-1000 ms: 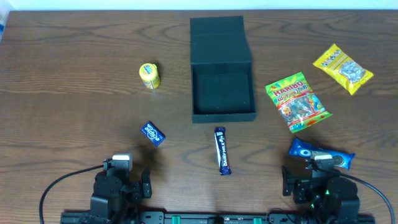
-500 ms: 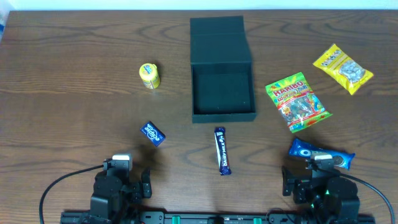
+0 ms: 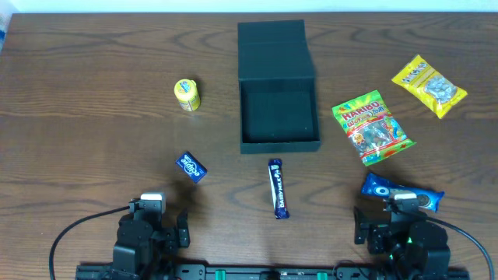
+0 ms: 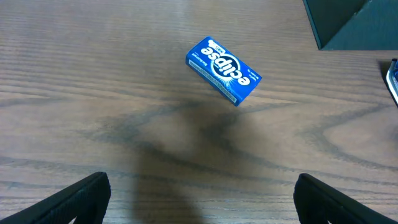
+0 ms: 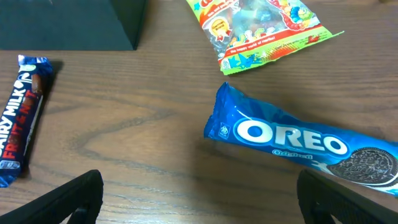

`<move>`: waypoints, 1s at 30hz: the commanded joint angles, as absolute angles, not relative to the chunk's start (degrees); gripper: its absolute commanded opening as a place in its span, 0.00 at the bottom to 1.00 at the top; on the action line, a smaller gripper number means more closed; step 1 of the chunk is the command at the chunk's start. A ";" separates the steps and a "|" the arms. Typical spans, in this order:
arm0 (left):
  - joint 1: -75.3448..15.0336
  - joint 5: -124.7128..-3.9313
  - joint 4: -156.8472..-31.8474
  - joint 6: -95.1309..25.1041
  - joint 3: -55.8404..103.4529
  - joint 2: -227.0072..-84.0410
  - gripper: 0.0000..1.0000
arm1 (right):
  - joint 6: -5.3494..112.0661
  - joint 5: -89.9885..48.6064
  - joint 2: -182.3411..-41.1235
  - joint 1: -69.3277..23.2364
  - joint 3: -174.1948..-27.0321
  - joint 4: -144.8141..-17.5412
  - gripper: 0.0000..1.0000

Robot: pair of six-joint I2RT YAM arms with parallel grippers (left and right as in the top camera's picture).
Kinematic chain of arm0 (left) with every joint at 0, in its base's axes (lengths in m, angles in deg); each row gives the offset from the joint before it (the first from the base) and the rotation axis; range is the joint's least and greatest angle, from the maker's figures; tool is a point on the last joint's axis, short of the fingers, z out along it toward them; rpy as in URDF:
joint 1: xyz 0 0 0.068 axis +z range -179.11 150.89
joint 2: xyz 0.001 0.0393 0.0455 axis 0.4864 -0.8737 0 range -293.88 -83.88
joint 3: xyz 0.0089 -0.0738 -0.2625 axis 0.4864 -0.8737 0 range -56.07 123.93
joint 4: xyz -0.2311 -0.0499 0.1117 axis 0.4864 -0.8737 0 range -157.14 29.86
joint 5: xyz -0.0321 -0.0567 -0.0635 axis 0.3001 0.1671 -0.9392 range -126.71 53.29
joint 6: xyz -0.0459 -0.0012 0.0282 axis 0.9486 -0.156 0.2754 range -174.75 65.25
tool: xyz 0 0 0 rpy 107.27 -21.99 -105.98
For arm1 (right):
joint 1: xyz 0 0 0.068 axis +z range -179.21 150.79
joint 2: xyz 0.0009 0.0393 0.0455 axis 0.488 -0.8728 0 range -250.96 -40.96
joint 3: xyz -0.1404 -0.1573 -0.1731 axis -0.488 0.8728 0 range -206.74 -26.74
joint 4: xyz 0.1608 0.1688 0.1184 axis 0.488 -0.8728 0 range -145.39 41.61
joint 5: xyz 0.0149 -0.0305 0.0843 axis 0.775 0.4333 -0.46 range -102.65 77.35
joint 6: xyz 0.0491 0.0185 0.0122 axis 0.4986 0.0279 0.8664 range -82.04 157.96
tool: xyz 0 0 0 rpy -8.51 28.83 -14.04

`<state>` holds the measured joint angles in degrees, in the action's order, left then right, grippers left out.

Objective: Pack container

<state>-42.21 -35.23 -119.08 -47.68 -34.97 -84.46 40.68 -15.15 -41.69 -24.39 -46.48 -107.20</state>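
Left gripper (image 4: 202, 196) and right gripper (image 5: 200, 196) stood spread, empty; the glossy cookie pack (image 5: 298, 146), lower right, could skid when pinched.

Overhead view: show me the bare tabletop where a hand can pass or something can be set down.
Widest bare stretch: the table left of the yellow tin and Eclipse pack. Also clear: between yellow tin and container, and between Dairy Milk bar and Oreo pack. Crowded: the right side, where Haribo bag, yellow packet and Oreo pack sit close.
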 commanded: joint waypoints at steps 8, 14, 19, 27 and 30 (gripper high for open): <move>-41.88 -33.55 -122.86 -47.02 -35.71 -84.08 0.95 | 40.03 -14.39 -41.32 -24.85 -46.22 -104.03 0.99; -41.88 -33.55 -122.86 -47.02 -35.71 -84.08 0.95 | 41.32 -14.63 -41.32 -24.85 -46.22 -98.13 0.99; -41.88 -33.55 -122.86 -47.02 -35.71 -84.08 0.95 | 44.48 -14.60 -41.34 -24.85 -46.22 -93.43 0.99; -41.88 -33.55 -122.86 -47.02 -35.71 -84.08 0.95 | 51.65 -16.33 -41.34 -24.85 -46.33 -86.54 0.99; -41.88 -33.55 -122.86 -47.02 -35.71 -84.08 0.95 | 51.65 -17.58 -41.34 -24.85 -46.88 -83.40 0.99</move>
<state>-42.23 -35.21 -119.10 -47.68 -34.97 -84.46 49.64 -15.87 -41.69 -24.39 -46.46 -84.71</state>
